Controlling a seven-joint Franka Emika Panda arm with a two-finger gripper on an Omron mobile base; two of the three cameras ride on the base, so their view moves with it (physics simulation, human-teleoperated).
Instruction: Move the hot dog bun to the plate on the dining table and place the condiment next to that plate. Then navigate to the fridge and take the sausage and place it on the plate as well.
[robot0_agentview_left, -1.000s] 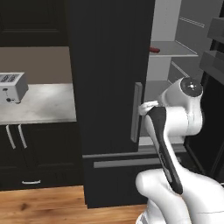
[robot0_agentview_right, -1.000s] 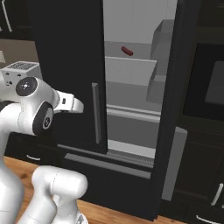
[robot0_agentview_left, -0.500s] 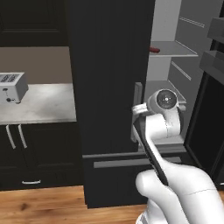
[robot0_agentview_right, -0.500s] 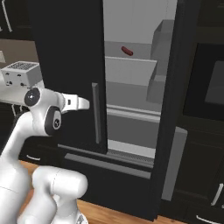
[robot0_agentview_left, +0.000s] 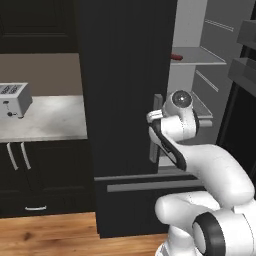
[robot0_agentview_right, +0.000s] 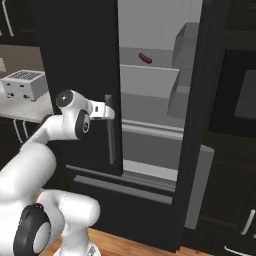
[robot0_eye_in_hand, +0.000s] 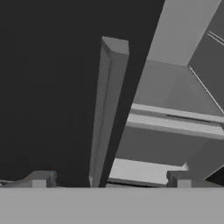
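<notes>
Here the wide-open gripper (robot0_eye_in_hand: 109, 179) is straddling the fridge (robot0_agentview_left: 125, 75) door handle (robot0_eye_in_hand: 107, 113); the right base camera is showing the sausage (robot0_agentview_right: 145, 58) lying on a shelf (robot0_agentview_right: 150, 80).

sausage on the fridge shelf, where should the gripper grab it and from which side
Grip the sausage across its thin middle, coming in from the front through the fridge's open doorway. It is a short rod lying flat near the front of a pale shelf, so a level approach above the shelf lip looks best. The open gripper is at the door handle.
</notes>
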